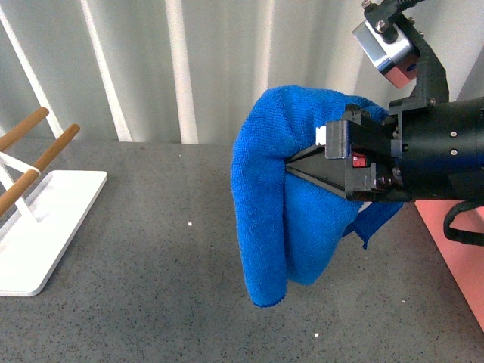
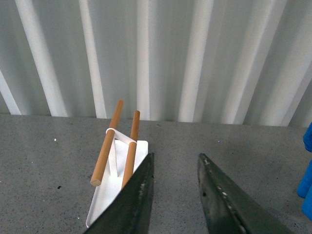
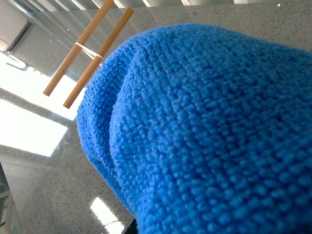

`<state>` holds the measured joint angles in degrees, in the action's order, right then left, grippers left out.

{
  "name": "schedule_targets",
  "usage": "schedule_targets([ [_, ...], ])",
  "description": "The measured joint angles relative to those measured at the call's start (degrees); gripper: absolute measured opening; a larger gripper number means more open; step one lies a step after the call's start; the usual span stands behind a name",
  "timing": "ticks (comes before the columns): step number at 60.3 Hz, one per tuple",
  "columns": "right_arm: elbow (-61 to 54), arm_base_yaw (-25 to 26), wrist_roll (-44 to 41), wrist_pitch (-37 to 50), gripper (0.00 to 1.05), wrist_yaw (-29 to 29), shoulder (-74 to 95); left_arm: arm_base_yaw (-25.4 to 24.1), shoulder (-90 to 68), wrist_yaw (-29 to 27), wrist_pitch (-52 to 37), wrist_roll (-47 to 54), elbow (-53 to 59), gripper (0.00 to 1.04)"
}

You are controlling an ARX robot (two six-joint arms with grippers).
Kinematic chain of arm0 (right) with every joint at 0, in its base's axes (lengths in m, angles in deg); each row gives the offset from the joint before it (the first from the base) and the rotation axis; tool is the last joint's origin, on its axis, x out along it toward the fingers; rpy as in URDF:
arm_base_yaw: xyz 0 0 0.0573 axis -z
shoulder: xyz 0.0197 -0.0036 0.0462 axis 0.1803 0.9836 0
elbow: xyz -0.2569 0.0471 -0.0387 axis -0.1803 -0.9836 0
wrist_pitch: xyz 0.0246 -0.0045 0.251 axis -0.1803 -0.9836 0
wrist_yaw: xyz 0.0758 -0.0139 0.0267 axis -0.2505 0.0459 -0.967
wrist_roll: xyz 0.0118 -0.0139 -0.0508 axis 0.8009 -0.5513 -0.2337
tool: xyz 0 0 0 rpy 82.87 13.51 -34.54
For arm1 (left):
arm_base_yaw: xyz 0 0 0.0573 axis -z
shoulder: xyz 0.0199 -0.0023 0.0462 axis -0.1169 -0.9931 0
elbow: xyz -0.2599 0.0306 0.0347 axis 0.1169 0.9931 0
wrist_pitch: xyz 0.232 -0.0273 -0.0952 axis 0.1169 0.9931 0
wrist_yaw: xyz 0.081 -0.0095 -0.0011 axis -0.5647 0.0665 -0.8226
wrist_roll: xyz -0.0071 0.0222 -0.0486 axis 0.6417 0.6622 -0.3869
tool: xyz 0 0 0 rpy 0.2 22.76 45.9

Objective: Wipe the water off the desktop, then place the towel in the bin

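Blue towel (image 1: 265, 219) clamped in right gripper (image 1: 291, 163), hanging clear above surface (image 1: 151, 249). Idle left gripper (image 2: 176, 157) apart, empty. Pink bin (image 1: 463, 261) at far right. Risk: dangling fold catches bin rim, or shallow pinch lets towel slip.

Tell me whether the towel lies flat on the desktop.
No, the towel hangs bunched in the right pincer, not spread on the desktop.
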<state>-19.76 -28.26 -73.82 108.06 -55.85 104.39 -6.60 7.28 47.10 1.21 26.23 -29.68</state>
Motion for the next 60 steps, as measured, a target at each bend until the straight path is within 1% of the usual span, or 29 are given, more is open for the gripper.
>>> schedule_targets([
  [5, 1.51, 0.39, -0.96, -2.43, 0.04, 0.92, 2.14, 0.00, 0.02, 0.00, 0.00, 0.00, 0.00, 0.45],
  [10, 3.98, 0.74, -3.45, -7.80, 0.04, 4.68, 5.64, 0.00, 0.04, 0.00, 0.00, 0.00, 0.00, 0.58],
  [12, 5.51, 0.87, -4.92, -11.32, 0.04, 7.56, 7.72, 0.00, 0.04, 0.00, 0.00, 0.00, 0.00, 0.63],
  [14, 7.50, 1.07, -7.39, -15.87, 0.04, 12.24, 10.80, 0.00, 0.04, 0.00, 0.00, 0.00, 0.00, 0.68],
  [16, 8.61, 1.31, -9.42, -18.34, 0.04, 15.85, 13.18, 0.00, 0.04, 0.02, 0.00, 0.00, 0.00, 0.74],
  [19, 9.84, 1.77, -11.80, -21.00, 0.04, 19.37, 16.31, 0.00, 0.04, 0.00, 0.00, 0.00, 0.00, 0.83],
  [20, 10.62, 2.14, -13.35, -22.56, 0.04, 21.14, 18.40, 0.00, 0.04, 0.00, 0.00, 0.00, 0.00, 0.86],
  [21, 11.21, 2.36, -13.94, -23.43, 0.04, 22.08, 19.71, 0.00, 0.04, -0.02, 0.00, 0.00, 0.00, 0.91],
  [23, 12.70, 2.78, -15.67, -24.96, 0.04, 23.71, 21.90, 0.00, 0.04, -0.02, 0.00, 0.00, 0.00, 0.98],
  [25, 14.08, 2.93, -16.74, -25.97, 0.04, 24.46, 23.21, 0.00, 0.04, -0.02, 0.00, 0.09, 0.00, 1.00],
  [28, 17.99, 3.06, -19.23, -28.17, 0.04, 26.01, 25.68, 0.00, 0.04, 0.00, 0.00, 0.09, 0.00, 0.97],
  [34, 26.45, 2.64, -22.77, -32.17, 0.04, 28.35, 30.40, 0.00, 0.04, 0.00, 0.00, 0.11, 0.00, 0.98],
  [44, 43.19, -0.17, -25.66, -40.24, 0.04, 30.93, 38.99, 0.00, 0.04, 0.02, 0.00, 0.13, 0.00, 0.98],
  [53, 53.24, -2.25, -25.75, -44.24, 0.04, 30.10, 43.74, 0.00, 0.04, 0.00, 0.00, 0.13, 0.00, 0.98],
  [60, 59.52, -4.92, -24.70, -46.58, 0.04, 27.26, 46.31, 0.00, 0.04, 0.00, 0.00, 0.13, 0.00, 0.98],
])
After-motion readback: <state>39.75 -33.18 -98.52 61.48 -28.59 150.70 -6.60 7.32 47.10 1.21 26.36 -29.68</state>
